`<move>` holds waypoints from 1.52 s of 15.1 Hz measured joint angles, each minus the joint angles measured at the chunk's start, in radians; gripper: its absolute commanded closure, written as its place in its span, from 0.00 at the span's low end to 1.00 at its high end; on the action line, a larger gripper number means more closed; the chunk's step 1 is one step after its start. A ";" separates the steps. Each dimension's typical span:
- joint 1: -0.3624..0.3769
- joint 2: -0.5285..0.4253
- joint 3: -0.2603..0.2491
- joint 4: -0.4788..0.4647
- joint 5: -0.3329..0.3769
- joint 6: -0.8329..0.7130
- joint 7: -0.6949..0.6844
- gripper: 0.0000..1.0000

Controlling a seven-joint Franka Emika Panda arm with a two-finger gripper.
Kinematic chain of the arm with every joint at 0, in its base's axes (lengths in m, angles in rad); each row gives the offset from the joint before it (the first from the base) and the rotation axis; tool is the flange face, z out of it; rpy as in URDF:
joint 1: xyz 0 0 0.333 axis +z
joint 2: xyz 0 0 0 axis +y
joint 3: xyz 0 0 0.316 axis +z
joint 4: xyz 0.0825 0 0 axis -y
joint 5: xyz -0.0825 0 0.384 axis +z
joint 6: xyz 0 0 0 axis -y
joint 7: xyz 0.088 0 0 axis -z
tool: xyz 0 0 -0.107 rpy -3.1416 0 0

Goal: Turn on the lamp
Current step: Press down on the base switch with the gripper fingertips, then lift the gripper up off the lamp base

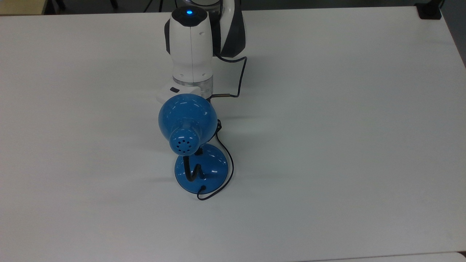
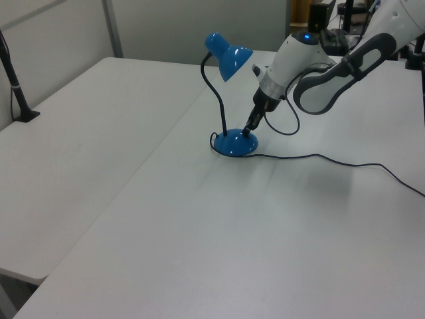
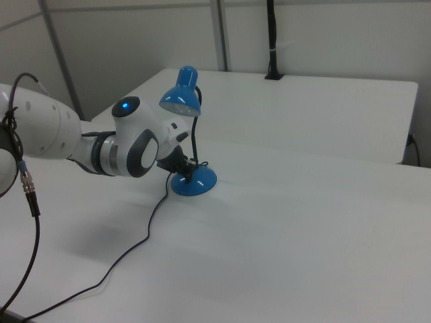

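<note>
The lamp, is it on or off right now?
Looks off: the lamp shows no glow under its shade, and the table below is evenly lit.

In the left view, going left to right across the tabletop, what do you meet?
Black post at the table's edge → blue lamp → gripper at the lamp's base → white robot arm → trailing black cord.
</note>
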 measured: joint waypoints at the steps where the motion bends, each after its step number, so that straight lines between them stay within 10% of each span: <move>1: 0.000 0.000 0.000 0.000 0.000 0.000 0.000 1.00; 16: -0.041 0.018 0.040 0.046 -0.001 -0.020 -0.041 1.00; 23: -0.041 -0.094 0.045 0.046 -0.001 -0.380 -0.041 1.00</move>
